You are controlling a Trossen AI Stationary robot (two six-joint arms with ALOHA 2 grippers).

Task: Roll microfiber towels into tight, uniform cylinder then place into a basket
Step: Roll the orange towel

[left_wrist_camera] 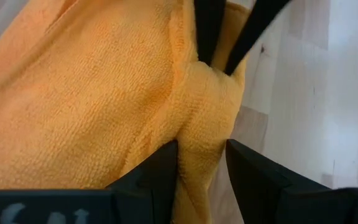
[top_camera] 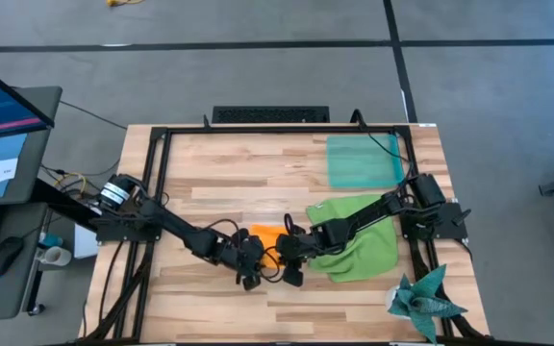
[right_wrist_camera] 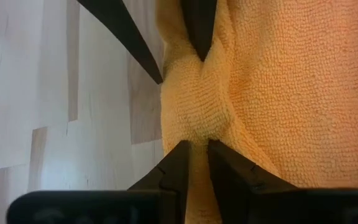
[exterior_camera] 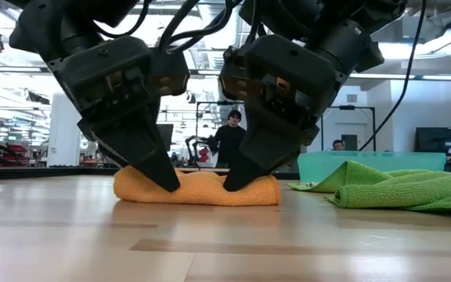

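Observation:
The orange towel (exterior_camera: 198, 189) lies on the table as a low, bunched bundle, with a raised fold along its near edge. Both grippers slant down onto that fold, facing each other. My left gripper (left_wrist_camera: 201, 168) stands open with the fold between its fingers. My right gripper (right_wrist_camera: 194, 152) is shut on the same fold, a little farther along it. The lime green towel (top_camera: 359, 240) lies crumpled flat to the right, under my right arm. The teal basket (top_camera: 364, 159) rests on the table at the far right. My left gripper straddles the raised fold (left_wrist_camera: 204, 134) on the towel's near edge, slanting down from the left. The cloth fills the gap between its open fingers. One fingertip (right_wrist_camera: 199, 43) dents the cloth; the other (right_wrist_camera: 151, 65) stands against the towel's edge. My right gripper pinches the same raised fold (right_wrist_camera: 194, 124) between its two fingers, slanting down from the right. The cloth is gathered into a narrow ridge at the fingertips (left_wrist_camera: 211, 56). How many layers it has cannot be told. The towel stays on the table.
A dark teal spiky plant stands at the near right corner. Bare wood stretches along the near edge and the far left of the table. Beyond the table, people stand in the room (exterior_camera: 229, 141).

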